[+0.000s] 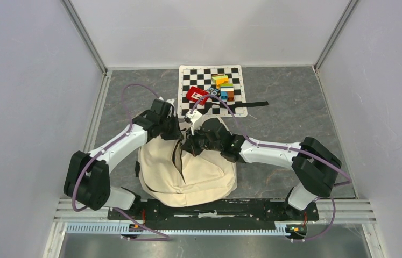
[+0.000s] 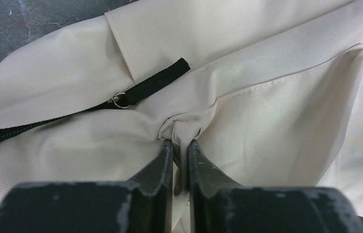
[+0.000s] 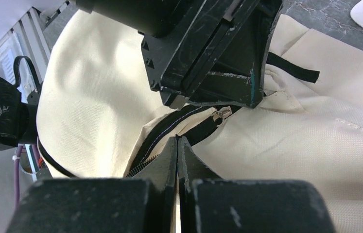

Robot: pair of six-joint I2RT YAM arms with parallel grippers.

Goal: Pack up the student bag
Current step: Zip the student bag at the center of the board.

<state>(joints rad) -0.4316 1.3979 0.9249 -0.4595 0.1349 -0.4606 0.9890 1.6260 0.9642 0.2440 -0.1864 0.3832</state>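
The left gripper (image 2: 180, 143) pinches a puckered fold of woven cream cloth on the bag (image 2: 276, 111), beside its black zipper (image 2: 157, 81). The right gripper (image 3: 177, 141) is clenched, its tips at the zipper pull tab. The soft, rounded bag lies on the grey marbled surface (image 1: 295, 107) between the arms.

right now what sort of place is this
Probably a robot lab cell: white walls box in a grey tabletop, a checkerboard mat lies on it, and the left arm and right arm are bolted at its near edge.
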